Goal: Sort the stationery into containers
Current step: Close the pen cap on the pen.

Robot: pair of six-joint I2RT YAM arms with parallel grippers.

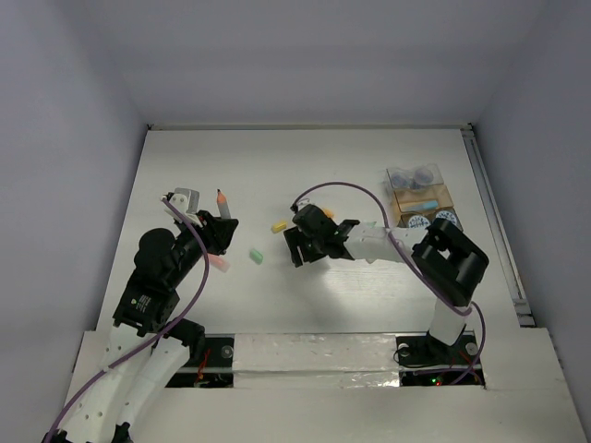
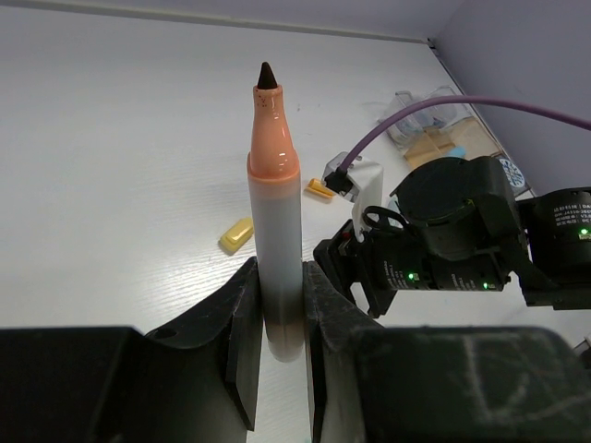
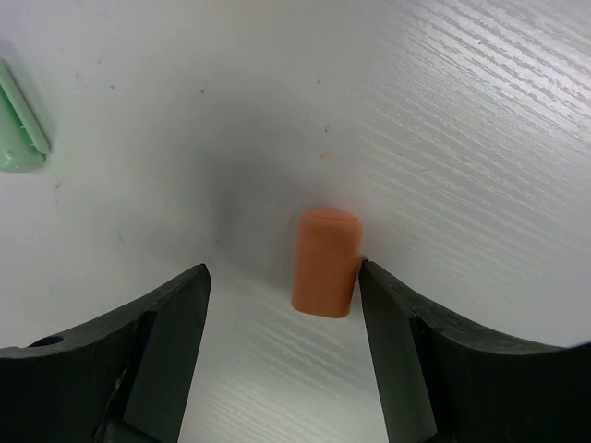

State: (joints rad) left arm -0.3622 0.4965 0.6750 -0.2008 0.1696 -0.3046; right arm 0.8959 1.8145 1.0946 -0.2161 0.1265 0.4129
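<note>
Straddling the orange cap (image 3: 326,263) lying on the bench (image 3: 480,111), the right tool (image 3: 282,277) is gaping wide and holding nothing. The cap is sitting hard by one finger, so centring before closing seems wise. The left tool (image 2: 282,286) is clamping the uncapped pen (image 2: 274,203) by its barrel.

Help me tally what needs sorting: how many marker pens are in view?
1. The grey-barrelled marker pen with an orange collar is clamped in the left gripper. Others may be hidden inside the tan and clear containers.
</note>
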